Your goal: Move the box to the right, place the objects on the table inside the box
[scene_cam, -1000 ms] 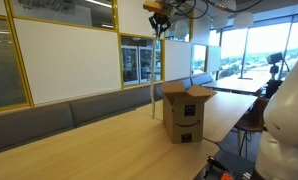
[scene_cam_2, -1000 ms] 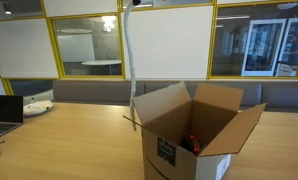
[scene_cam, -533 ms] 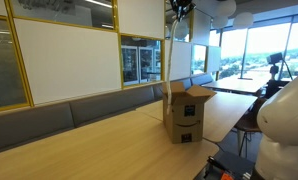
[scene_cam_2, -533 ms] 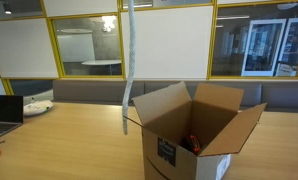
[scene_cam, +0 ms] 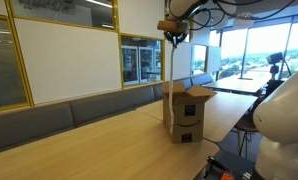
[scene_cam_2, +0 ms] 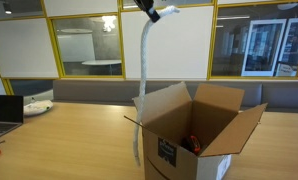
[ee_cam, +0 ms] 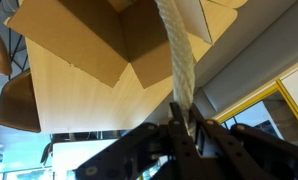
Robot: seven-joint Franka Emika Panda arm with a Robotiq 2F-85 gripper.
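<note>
cardboard box stands open on the wooden table in an exterior view. high above it the fingers hold a white rope that hangs down to the flaps.

in an exterior view the rope seems to trail outside the near flap, and only here a red and dark object shows inside the box.

the wrist view also shows the fingers pinched tight on the rope's top, box beneath. packing looks partly done, with the rope not yet in.
</note>
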